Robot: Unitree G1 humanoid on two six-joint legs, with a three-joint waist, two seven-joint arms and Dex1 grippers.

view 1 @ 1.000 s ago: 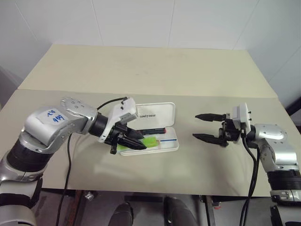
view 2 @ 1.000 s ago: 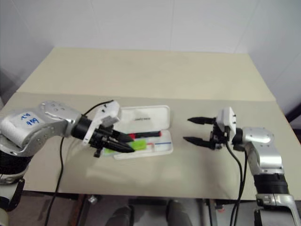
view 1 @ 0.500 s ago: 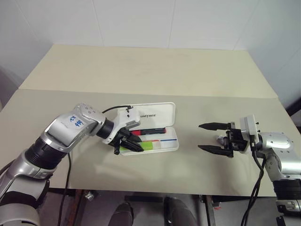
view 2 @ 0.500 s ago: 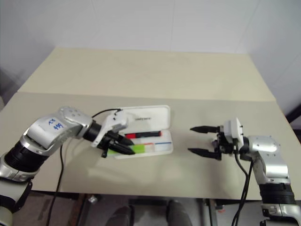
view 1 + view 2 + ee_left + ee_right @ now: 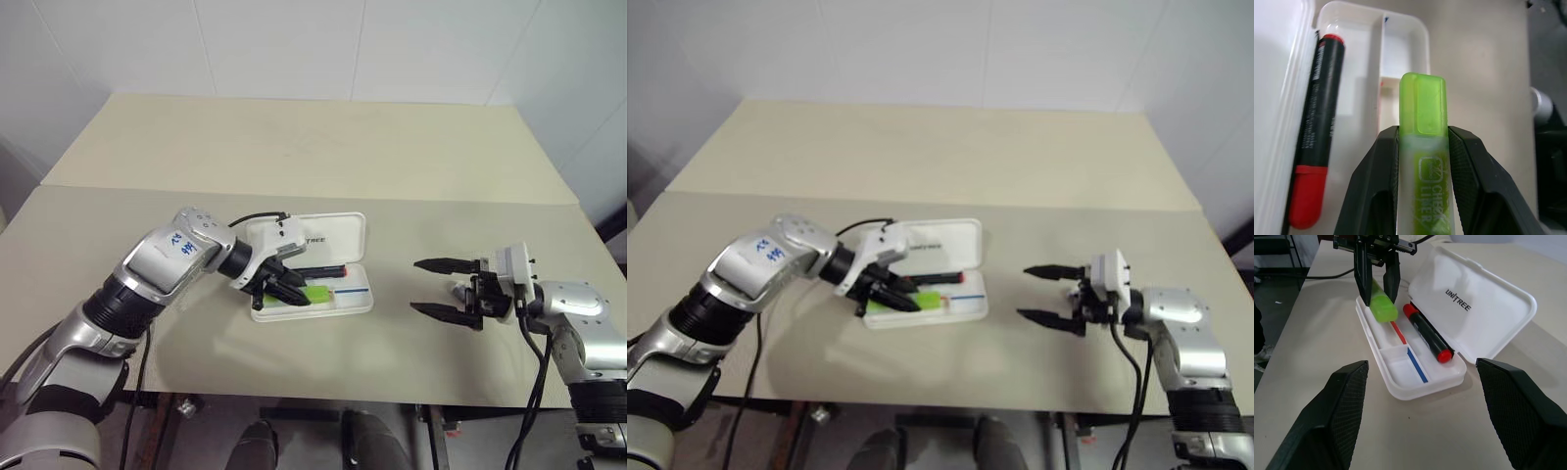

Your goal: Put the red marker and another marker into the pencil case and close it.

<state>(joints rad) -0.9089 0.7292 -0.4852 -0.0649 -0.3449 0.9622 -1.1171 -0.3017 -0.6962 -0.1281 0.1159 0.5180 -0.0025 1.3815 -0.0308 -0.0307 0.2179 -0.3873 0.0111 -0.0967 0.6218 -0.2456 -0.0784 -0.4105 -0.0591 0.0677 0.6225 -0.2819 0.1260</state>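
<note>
Placing the second marker, by the look of it. Left claw clamped on the green highlighter, poised over the tray of the open pencil case at the bench centre, tip angled down into the front compartment. Next, likely: lowering until the barrel rests flat on the tray floor, then releasing and backing out clear of the lid.

Already lying in the case: the red marker, along the hinge side, at 12 o'clock from the highlighter. Lid thrown back, not yet closed.

Right claw spread wide, holding nothing, well apart at 3 o'clock of the case.
</note>
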